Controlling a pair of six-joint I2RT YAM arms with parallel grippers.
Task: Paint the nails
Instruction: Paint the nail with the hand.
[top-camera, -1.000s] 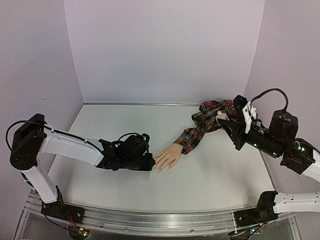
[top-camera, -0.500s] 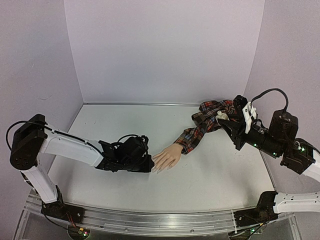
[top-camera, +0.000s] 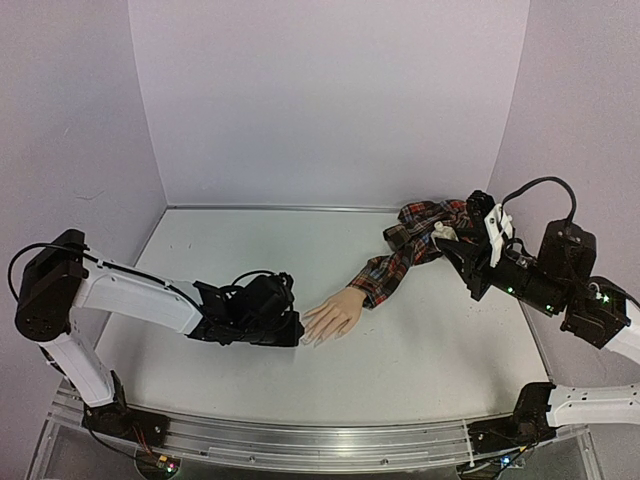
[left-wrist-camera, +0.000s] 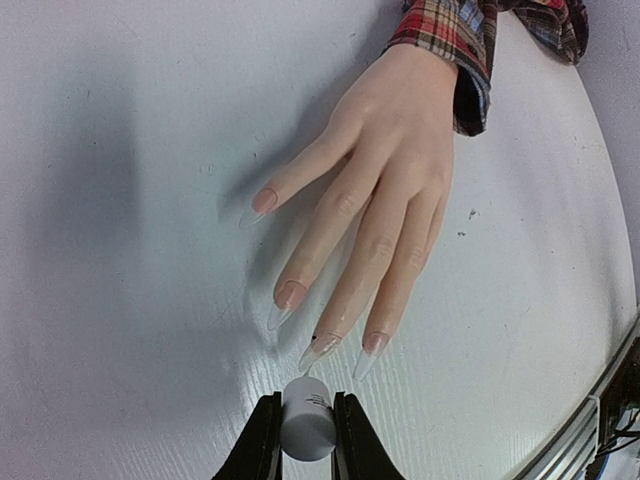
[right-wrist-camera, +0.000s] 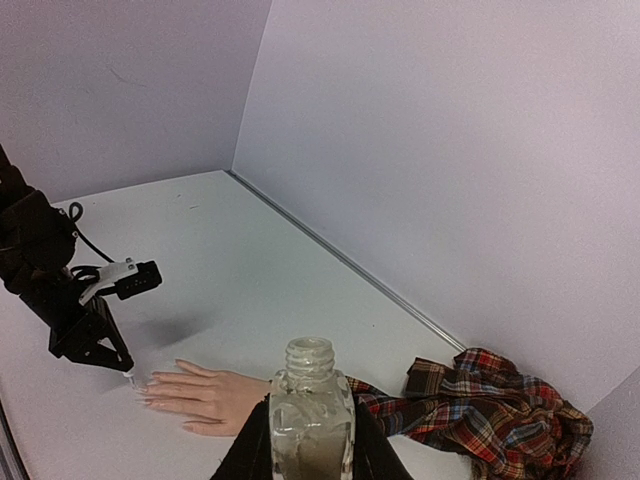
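At the white table (top-camera: 250, 250): my left claw (left-wrist-camera: 305, 440) is clenched on a small white cap (left-wrist-camera: 306, 428), one finger pressed to each side of it. It hangs low over the tabletop, right at the fingertips of the dummy hand (left-wrist-camera: 390, 170). The hand lies palm down, fingers spread and pointing toward that claw. Its long pale nails (left-wrist-camera: 289, 295) taper to clear tips, and the two nearest reach to just short of the cap (a dark speck sits on the nail of the one closest to it). Whether anything under the cap touches a nail I cannot tell.

Well apart on the far right, my right claw (right-wrist-camera: 312, 450) is closed round a clear bottle (right-wrist-camera: 312, 415). The bottle stands upright between my fingers with its threaded neck uncovered. It is raised above the table, beside the bunched end of the red plaid sleeve (right-wrist-camera: 480, 400). From above, the sleeve runs from that heap down to the dummy's wrist near the middle of the table, and the left claw (top-camera: 290, 330) lies level with the fingertips.
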